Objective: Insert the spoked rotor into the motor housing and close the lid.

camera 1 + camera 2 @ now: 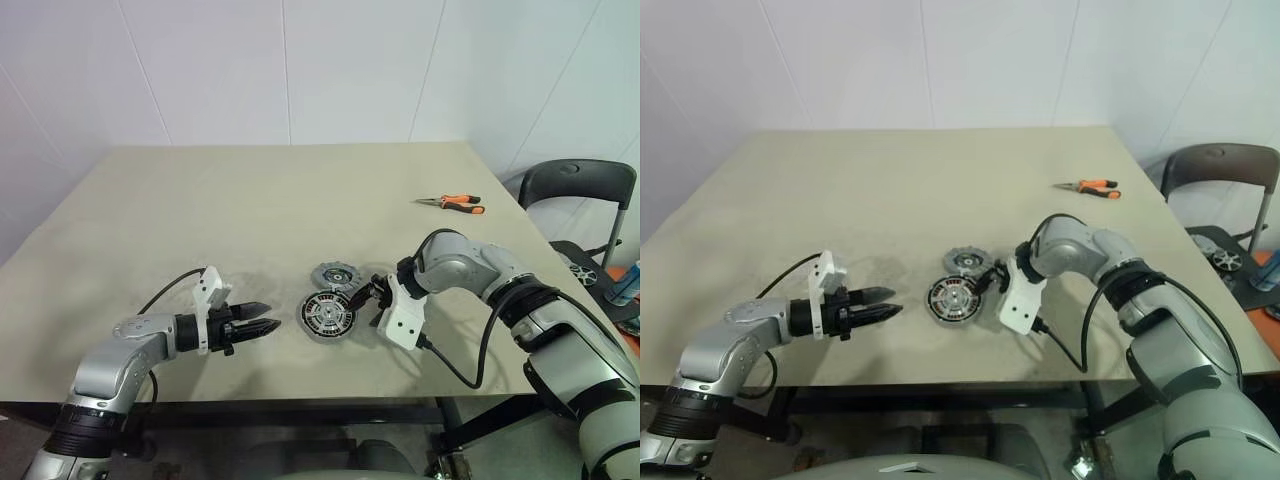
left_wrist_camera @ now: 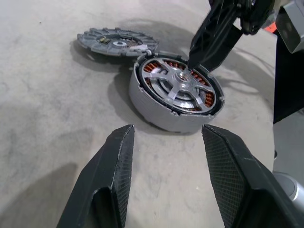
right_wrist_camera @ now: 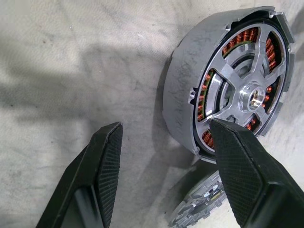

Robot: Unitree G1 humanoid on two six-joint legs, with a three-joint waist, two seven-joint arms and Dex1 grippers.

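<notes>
Silver-grey arms, black joint bands, white wrist camera mounts, looping black cables, black ribbed-pad fingers [image 2: 118,161].

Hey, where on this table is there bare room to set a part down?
Bare: the table's far half behind the lid, up to the pliers, and its left edge. Crowded: lid, motor housing, right gripper and left gripper at front centre.
</notes>
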